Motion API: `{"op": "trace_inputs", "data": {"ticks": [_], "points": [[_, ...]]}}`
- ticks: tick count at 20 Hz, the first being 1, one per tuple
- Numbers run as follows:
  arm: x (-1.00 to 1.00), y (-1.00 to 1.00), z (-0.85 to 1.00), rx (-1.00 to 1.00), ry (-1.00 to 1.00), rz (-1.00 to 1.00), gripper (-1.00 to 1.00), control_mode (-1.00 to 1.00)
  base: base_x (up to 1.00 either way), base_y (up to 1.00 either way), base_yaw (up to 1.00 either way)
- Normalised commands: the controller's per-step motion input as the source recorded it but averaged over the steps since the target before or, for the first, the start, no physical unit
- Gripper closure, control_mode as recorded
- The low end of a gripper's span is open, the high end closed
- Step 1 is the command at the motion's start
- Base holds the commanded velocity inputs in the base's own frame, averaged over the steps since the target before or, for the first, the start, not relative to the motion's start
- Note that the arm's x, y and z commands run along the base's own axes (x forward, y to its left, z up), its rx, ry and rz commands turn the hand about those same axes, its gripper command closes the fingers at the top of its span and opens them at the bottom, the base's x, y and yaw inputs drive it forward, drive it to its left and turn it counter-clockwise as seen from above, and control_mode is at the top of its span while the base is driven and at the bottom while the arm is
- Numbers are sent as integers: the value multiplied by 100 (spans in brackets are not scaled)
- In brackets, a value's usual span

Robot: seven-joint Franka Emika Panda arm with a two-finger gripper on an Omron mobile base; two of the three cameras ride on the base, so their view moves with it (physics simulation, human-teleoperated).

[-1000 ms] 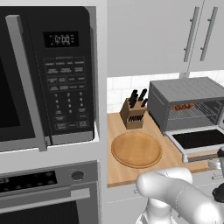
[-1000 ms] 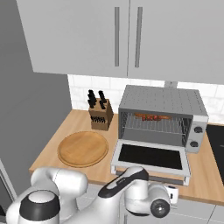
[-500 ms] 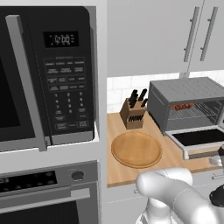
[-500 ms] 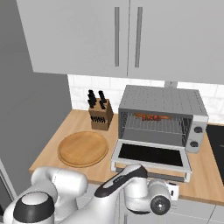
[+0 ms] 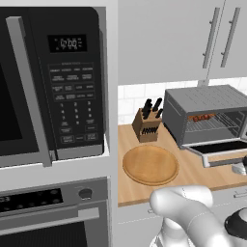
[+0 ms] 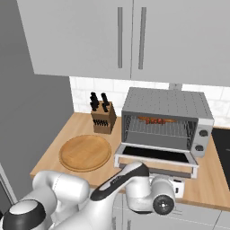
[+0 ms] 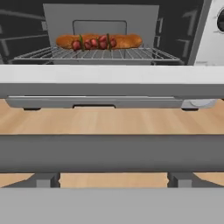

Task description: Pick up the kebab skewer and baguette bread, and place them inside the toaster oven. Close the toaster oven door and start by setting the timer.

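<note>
Your gripper (image 7: 112,186) sits wide open, holding nothing, bottom of the hand view under the toaster oven door (image 7: 112,153) edge. Kebab skewer (image 7: 95,43) and baguette bread (image 7: 127,41) lie on the rack, upper centre.

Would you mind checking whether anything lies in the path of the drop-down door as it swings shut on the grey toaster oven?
Nothing visible does: the skewer and baguette lie back on the rack, clear of the open door.

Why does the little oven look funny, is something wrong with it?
Nothing is broken. The toaster oven door is just partly open, tilted up over the counter, with the baguette bread and kebab skewer lying on the rack inside.
</note>
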Motion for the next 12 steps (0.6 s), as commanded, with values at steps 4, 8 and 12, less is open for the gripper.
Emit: {"op": "trace_inputs", "data": {"ticks": [4, 8, 12], "points": [[16, 7, 47, 0, -11, 0, -100, -100, 0, 0, 0], [18, 6, 48, 0, -13, 0, -100, -100, 0, 0, 0], [21, 6, 43, 0, -11, 0, -100, -100, 0, 0, 0]]}}
